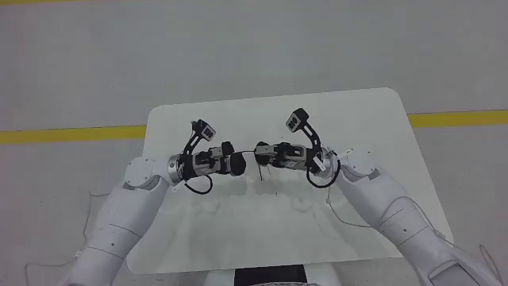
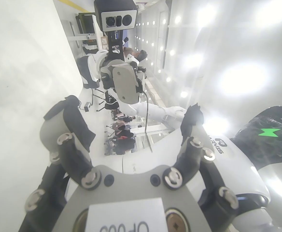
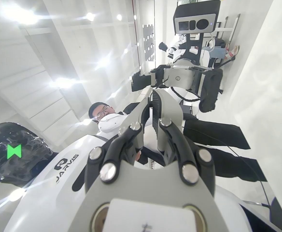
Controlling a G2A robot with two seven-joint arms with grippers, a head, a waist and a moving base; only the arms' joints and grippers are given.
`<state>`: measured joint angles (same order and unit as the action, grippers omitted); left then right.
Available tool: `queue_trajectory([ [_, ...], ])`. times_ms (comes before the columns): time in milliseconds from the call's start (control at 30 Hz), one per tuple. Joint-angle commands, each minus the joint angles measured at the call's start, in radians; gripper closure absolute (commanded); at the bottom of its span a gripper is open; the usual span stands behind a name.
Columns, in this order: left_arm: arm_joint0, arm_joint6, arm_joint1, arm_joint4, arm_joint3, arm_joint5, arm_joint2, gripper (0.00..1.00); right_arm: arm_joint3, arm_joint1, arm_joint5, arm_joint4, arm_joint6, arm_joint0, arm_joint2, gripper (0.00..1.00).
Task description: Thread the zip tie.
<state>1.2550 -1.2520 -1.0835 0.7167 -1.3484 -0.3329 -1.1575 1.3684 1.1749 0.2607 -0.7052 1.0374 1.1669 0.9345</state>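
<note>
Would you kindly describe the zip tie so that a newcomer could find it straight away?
On the white table, look at the gap where the two grippers face each other. A thin dark strand, the zip tie, runs from the right gripper towards the open left gripper. It is far thinner than the looped black cables by the wrists.

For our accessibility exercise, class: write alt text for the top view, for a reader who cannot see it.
The right gripper holds a thin black zip tie out toward the open left gripper, which faces it closely, above a white table.
</note>
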Motion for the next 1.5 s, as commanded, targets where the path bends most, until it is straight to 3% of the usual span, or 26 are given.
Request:
queue_trajectory([
  [0, 0.002, -0.001, 0.001, 0.006, -0.001, -0.002, 0.001, 0.00, 0.001, 0.003, -0.008, 0.020, -0.010, 0.000, -0.010, 1.00],
  [633, 0.011, -0.007, 0.010, 0.012, -0.014, 0.004, 0.010, 0.00, 0.006, 0.021, -0.043, 0.131, -0.071, -0.006, -0.053, 1.00],
  [767, 0.011, -0.007, 0.011, 0.010, -0.014, 0.006, 0.013, 0.12, 0.015, 0.017, -0.053, 0.162, -0.081, -0.001, -0.039, 1.00],
  [800, 0.011, -0.007, 0.012, 0.010, -0.014, 0.007, 0.014, 0.24, 0.018, 0.015, -0.056, 0.174, -0.084, 0.001, -0.035, 1.00],
  [933, 0.011, -0.004, 0.014, 0.007, -0.010, 0.009, 0.017, 0.51, 0.028, 0.011, -0.066, 0.198, -0.089, 0.009, -0.020, 1.00],
  [1467, 0.006, 0.001, 0.019, 0.006, -0.003, 0.016, 0.028, 0.65, 0.060, 0.000, -0.099, 0.235, -0.063, 0.023, 0.018, 1.00],
])
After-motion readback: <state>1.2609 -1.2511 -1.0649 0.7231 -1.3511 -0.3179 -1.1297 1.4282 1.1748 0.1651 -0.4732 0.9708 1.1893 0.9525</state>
